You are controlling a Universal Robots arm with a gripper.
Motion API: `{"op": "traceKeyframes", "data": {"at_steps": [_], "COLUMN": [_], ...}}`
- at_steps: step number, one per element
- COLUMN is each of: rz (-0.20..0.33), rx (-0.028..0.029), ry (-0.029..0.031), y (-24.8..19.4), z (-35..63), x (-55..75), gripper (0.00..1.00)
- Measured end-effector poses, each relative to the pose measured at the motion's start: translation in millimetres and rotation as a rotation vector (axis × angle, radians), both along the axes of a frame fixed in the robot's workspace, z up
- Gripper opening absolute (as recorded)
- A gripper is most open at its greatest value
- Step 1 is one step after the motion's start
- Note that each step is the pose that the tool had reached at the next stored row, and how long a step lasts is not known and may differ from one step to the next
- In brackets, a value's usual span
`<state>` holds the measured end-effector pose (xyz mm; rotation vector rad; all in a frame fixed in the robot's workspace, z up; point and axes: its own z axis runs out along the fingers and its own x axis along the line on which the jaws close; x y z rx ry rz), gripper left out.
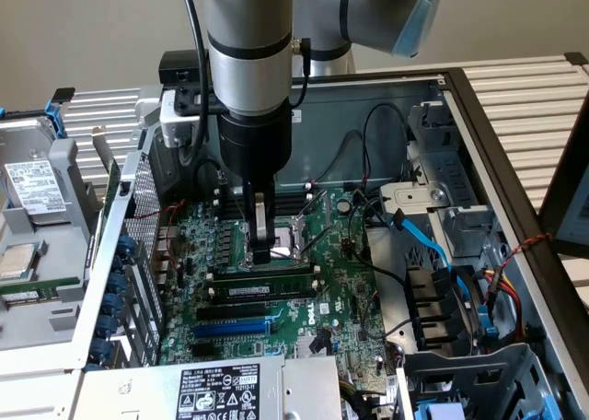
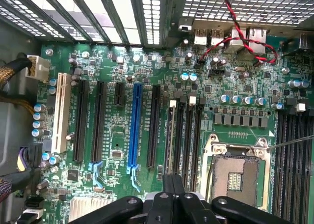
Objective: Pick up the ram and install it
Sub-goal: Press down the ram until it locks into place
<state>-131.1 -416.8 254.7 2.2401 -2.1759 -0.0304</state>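
The ram (image 1: pixel 276 286) is a long green stick with black chips and a white sticker. It stands on edge in a black memory slot on the motherboard (image 1: pixel 340 291), between the CPU socket (image 1: pixel 296 234) and the blue slot (image 1: pixel 235 329). My gripper (image 1: pixel 262 254) hangs straight down over it, shut, with its fingertips still short of the ram's top edge near the middle. In the wrist view the ram (image 2: pixel 171 130) shows edge-on as a thin pale line in its slot, running out from under the shut gripper (image 2: pixel 172 184). The tips do not press on the ram.
Bare black memory slots (image 2: pixel 189 135) lie beside the ram, then the open CPU socket (image 2: pixel 235 172). A red and black twisted wire (image 2: pixel 235 32) crosses the board's edge. Blue cables (image 1: pixel 428 245) and drive bays fill the exterior view's right. A hard drive (image 1: pixel 32 185) sits at its left.
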Motion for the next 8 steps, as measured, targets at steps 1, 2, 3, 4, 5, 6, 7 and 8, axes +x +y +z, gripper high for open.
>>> {"op": "traceKeyframes", "data": {"at_steps": [1, 2, 3, 4, 5, 6, 7, 8], "rz": [0.0, 0.0, 0.0, -0.007, -0.022, -0.038, -0.056, -0.072], "rx": [-0.0001, -0.0002, -0.0002, -0.0003, -0.0002, -0.0003, -0.0003, -0.0003], "ry": [0.0001, 0.0001, 0.0001, 0.0001, 0.0001, 0.0002, 0.0002, 0.0002], "y": [0.0, 0.0, 0.0, 0.0, 0.0, 0.0, 0.0, 0.0], "z": [0.1, 0.1, 0.1, 0.1, 0.1, 0.1, 0.1, 0.1], "x": [0.0, 0.0, 0.0, 0.0, 0.0, 0.0, 0.0, 0.0], "gripper": [0.1, 0.1, 0.1, 0.1, 0.1, 0.1, 0.1, 0.1]}}
